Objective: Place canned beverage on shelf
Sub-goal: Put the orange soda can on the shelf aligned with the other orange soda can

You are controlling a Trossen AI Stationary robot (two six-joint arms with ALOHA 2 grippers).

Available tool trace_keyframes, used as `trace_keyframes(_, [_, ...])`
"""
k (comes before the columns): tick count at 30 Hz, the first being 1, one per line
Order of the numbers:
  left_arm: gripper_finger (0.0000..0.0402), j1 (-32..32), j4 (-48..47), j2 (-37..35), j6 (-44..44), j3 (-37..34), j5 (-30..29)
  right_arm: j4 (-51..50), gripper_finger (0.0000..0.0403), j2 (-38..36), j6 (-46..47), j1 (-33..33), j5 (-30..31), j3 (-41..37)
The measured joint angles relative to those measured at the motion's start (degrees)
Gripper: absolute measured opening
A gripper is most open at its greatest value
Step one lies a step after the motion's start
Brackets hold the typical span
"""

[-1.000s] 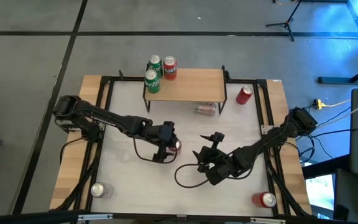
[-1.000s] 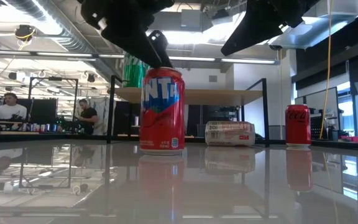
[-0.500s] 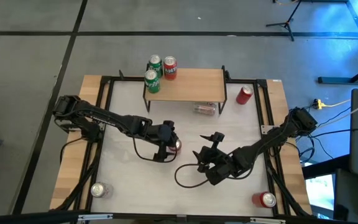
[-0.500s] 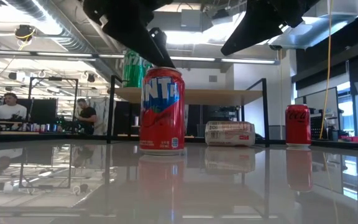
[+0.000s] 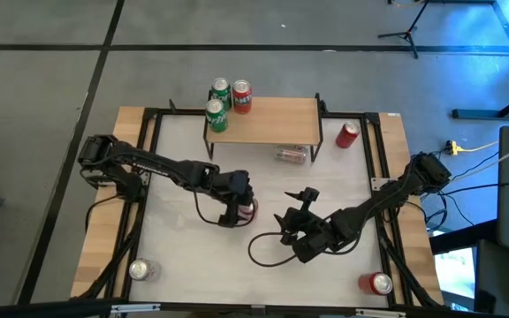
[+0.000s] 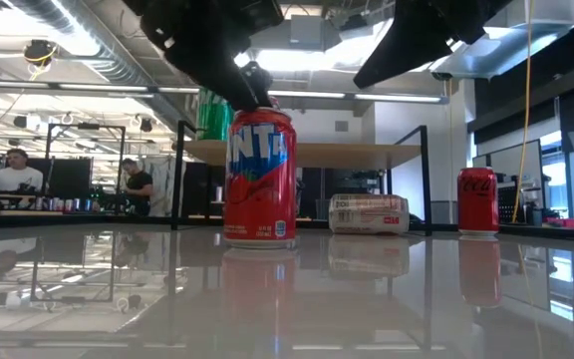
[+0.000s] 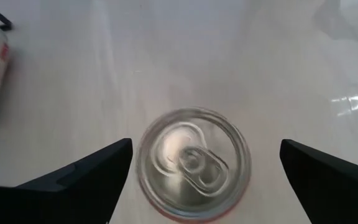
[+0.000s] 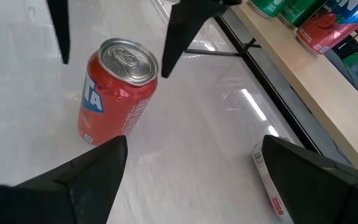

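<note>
Can point(image 7: 193, 163) upright right under open left claw point(image 7: 204, 171).

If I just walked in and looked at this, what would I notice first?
Probably the red can standing upright in the middle of the white table, with the left gripper right above it, fingers spread wide on either side. At the far edge, three more cans crowd the left end of the wooden shelf.

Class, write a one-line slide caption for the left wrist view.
Left gripper open, poised directly above an upright red can on the white table.
</note>
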Motion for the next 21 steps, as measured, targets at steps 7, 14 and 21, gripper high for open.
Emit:
trace_keyframes(7, [0.0399, 0.0, -0.8, 1.6, 0.1, 0.0, 0.4, 0.1, 0.037, 0.0, 0.0, 0.0, 0.0, 0.0])
trace_keyframes(14, [0.0399, -0.1, -0.8, 2.2, 0.1, 0.0, 2.4, 0.1, 0.037, 0.0, 0.0, 0.0, 0.4, 0.0])
trace_keyframes(21, [0.0397, -0.1, -0.7, 2.2, -0.9, 0.0, 2.2, 0.2, 0.037, 0.0, 0.0, 0.0, 0.4, 0.0])
